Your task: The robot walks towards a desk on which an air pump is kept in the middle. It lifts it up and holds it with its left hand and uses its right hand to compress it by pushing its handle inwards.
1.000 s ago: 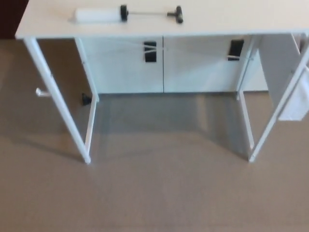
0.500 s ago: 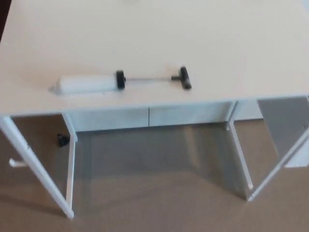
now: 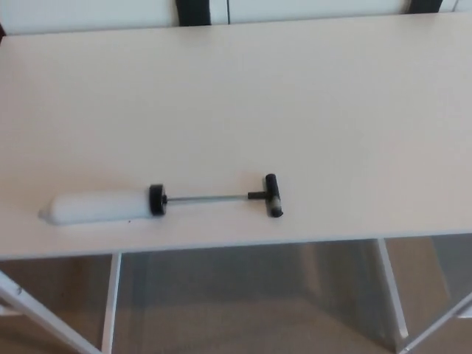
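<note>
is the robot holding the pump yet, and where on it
No. Nothing is held: the pump lies flat on the desk, handle pulled out, and neither hand is in view.

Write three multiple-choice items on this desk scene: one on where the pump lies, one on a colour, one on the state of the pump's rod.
1. Where does the air pump lie on the desk?
A. near the front edge
B. at the back edge
C. hanging off the right end

2. What colour is the T-handle?
A. white
B. black
C. red

3. How is the rod?
A. pushed fully in
B. pulled out
C. detached

Answers: 1 A, it lies close to the near edge. 2 B, the handle is dark against the pale top. 3 B, bare rod shows between barrel and handle.
</note>
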